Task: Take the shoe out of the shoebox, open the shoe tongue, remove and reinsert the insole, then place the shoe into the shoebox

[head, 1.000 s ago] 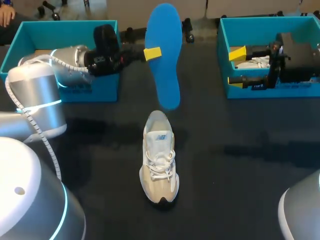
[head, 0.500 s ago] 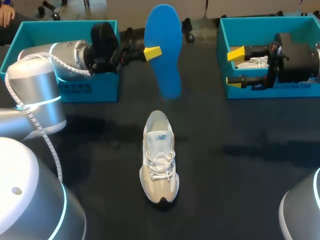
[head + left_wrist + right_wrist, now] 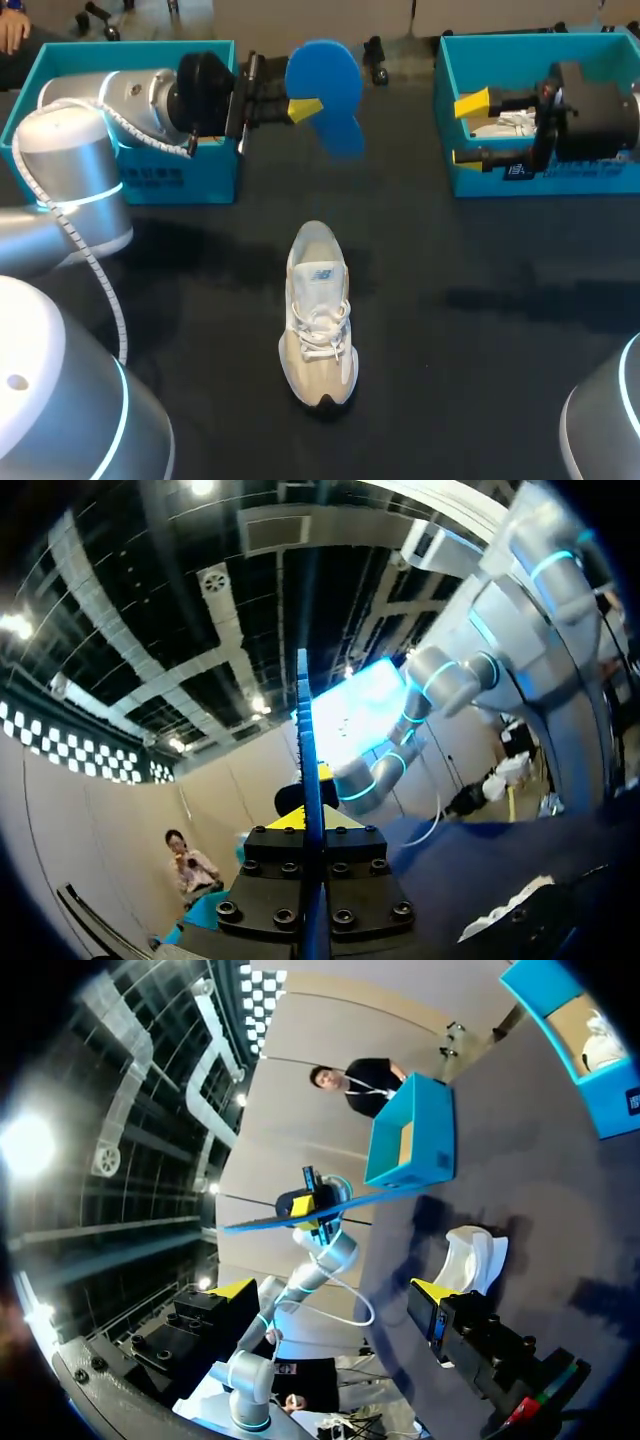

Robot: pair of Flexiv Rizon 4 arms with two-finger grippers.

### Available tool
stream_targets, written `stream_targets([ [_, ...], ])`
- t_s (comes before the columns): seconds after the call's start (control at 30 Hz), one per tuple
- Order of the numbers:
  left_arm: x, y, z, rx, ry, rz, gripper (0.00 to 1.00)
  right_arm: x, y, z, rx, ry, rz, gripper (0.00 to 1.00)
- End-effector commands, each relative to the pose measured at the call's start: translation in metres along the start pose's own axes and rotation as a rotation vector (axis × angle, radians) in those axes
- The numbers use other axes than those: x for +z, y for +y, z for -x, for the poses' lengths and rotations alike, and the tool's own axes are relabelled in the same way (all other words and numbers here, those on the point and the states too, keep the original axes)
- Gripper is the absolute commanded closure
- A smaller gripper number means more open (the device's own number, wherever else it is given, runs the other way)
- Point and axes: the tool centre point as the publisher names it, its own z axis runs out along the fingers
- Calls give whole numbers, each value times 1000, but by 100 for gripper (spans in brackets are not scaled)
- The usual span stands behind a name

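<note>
A white and beige shoe (image 3: 318, 315) stands on the dark table (image 3: 480, 350), toe toward me. Behind it, my left gripper (image 3: 305, 108) is held in the air beside the left teal shoebox (image 3: 130, 175), shut on a blue insole (image 3: 330, 90). In the left wrist view the insole (image 3: 305, 740) shows edge-on, pinched between the fingers of the left gripper (image 3: 312, 810). My right gripper (image 3: 470, 130) hangs open and empty over the right teal shoebox (image 3: 540, 180). From the right wrist, the open right gripper (image 3: 330, 1290) looks toward the shoe (image 3: 470, 1260) and the raised insole (image 3: 300, 1218).
A second white shoe (image 3: 505, 125) lies inside the right shoebox. The left shoebox (image 3: 415, 1135) stands at the table's far left. The left arm's grey links (image 3: 70, 190) reach over the table's left side.
The left wrist has turned and tipped the insole upright, so the insole now looks much shorter from above. The shoe and the right arm have stayed put.
</note>
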Motion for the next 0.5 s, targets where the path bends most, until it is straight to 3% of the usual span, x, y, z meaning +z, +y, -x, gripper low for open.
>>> stream_targets([
  [0.03, -2, 3, 5, 797, 181, 86, 100, 1, 4, -1, -3, -1, -2, 0],
  [0.2, -5, 7, 7, 1181, 223, 102, 100, 2, 5, 0, -6, 1, -1, 0],
  [0.5, -5, 3, 10, 1619, 237, 67, 100, 2, 6, -4, 18, -5, 30, 0],
])
